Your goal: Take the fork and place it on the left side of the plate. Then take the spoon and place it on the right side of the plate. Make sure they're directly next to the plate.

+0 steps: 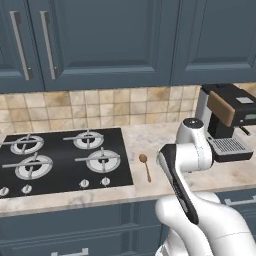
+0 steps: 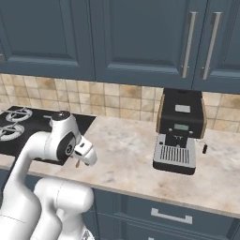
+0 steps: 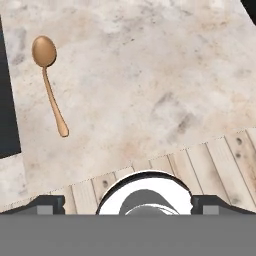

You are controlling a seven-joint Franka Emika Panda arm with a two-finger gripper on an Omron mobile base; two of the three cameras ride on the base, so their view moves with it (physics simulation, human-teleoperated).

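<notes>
We see the spoon (image 3: 48,82) lying flat on the marble counter (image 1: 150,142), just beside the right edge of the black stove (image 1: 65,155), with its round bowl pointing toward the tiled wall (image 1: 100,107) and its thin handle toward the front edge of the counter. In the hand view the same spoon sits in the upper left, apart from the gripper (image 3: 128,204), whose two dark fingertips (image 3: 50,204) stand far from each other at the bottom corners, so the jaws are released and nothing is between them. The camera on the hand looks down on the counter and on a strip of wooden floor boards (image 3: 220,160) below it (the counter's front edge runs across the picture). In the left base view the white arm (image 1: 187,150) rises near the spoon, between it and the coffee machine (image 2: 180,131), which stands further right against the wall under the dark blue cabinets (image 2: 140,37). In the right base view a small brown piece (image 2: 77,164), perhaps the spoon, shows beneath the arm's wrist.
</notes>
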